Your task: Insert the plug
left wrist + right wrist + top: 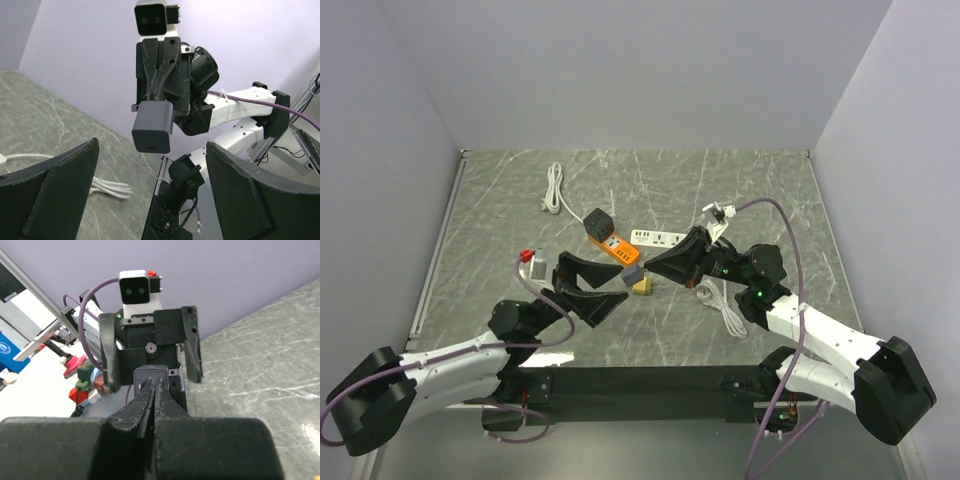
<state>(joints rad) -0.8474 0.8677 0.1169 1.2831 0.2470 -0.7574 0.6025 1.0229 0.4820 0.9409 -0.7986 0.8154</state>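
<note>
You'll see raised lettering on the grey plug [150, 376], too small to read. Your right fingers [142, 407] are clamped on it, holding it off the bench [520, 190] near the orange power strip [613, 247]. Your left fingers [65, 185] stand wide apart, facing it without touching. Its prongs are hidden.

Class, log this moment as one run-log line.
right pincer: shut on grey plug | left pincer: open, facing plug | power strip: on table
</note>
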